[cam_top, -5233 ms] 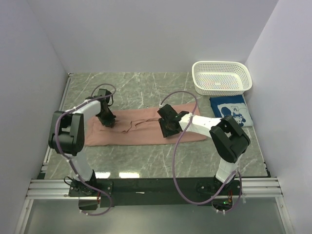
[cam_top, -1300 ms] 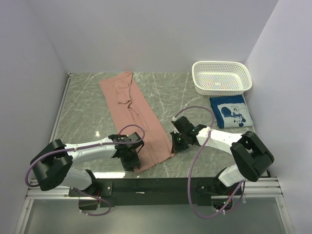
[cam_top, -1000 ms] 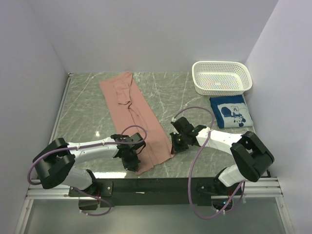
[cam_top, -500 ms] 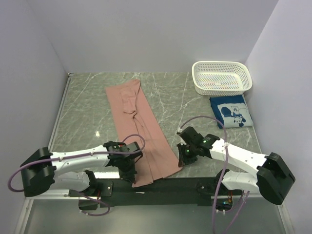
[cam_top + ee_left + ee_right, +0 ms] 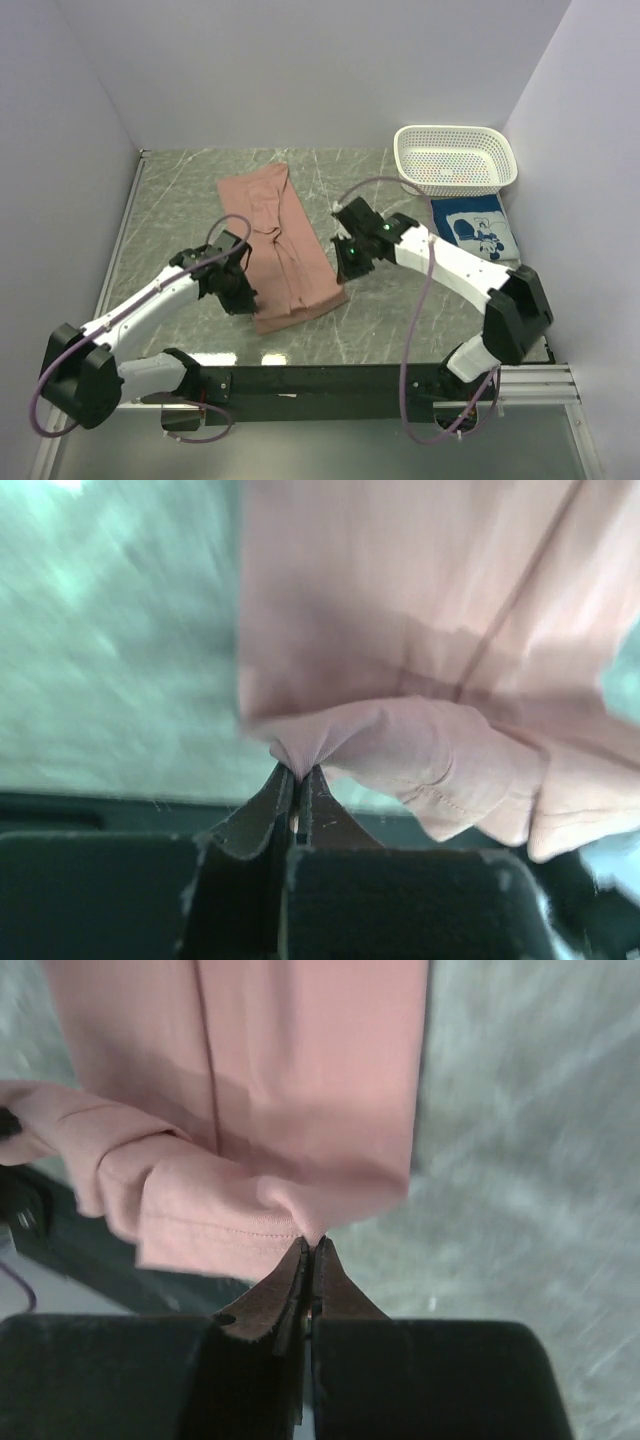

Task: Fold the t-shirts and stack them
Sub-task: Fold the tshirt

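Left gripper point(image 5: 298, 778) is pinched fully closed on the left edge of the pink tee point(image 5: 283, 250), and right gripper point(image 5: 311, 1251) is clamped on its right edge. I see the tee as a folded strip mid-table. Blue tee point(image 5: 474, 228) sits folded at right, just in front of the basket point(image 5: 455, 160).

Pink t-shirt point(image 5: 283, 245): soft matt cloth, creased, stitched hem.
Blue t-shirt point(image 5: 475, 228): matt cloth, white print.
Basket point(image 5: 450, 129): white perforated plastic, slight sheen.
Worktop point(image 5: 400, 300): grey-green marble-look slab, smooth, glossy, reflecting light.
Left pincer point(image 5: 297, 775), right pincer point(image 5: 310, 1248): matt black, plastic-looking.
Walls point(image 5: 300, 70): smooth matt white.
Base rail point(image 5: 100, 385): ribbed bare metal.
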Motion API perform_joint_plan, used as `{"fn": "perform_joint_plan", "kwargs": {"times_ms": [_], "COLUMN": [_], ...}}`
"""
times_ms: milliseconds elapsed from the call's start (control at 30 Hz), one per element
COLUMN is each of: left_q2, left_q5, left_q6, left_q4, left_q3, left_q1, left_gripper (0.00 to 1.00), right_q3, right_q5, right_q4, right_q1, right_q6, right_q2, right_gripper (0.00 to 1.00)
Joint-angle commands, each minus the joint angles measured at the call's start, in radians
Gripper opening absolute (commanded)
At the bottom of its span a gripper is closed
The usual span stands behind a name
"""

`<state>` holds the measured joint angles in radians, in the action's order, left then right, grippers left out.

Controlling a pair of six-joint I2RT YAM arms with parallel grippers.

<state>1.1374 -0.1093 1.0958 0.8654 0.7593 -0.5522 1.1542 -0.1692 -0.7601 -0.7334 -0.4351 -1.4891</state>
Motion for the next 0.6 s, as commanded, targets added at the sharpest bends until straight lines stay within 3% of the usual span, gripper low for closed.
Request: {"fn": "perform_joint_plan", "kwargs": {"times_ms": [0, 200, 567], "left_q2": [0.059, 0.12, 0.298], "left_q5": [0.178, 0.283, 0.303], "left_q6": [-0.135, -0.212, -0.324], "left_q4": [0.018, -0.087, -0.278], "left_q3": [0.093, 0.149, 0.218], "left_q1": [0.069, 0.172, 0.265], "left_gripper": [0.01, 0.01, 0.01], "right_q3": [0.166, 0.343, 0.499], "right_q5": [0.068, 0.091, 0.046], "right_q4": [0.005, 0.034, 0.094], "right_q1": [0.022, 0.054, 0.117], "right_q6": [0.074, 0.148, 0.159], "right_q2": [-0.098, -0.278, -0.456], "right_gripper": [0.0, 0.0, 0.0]}}
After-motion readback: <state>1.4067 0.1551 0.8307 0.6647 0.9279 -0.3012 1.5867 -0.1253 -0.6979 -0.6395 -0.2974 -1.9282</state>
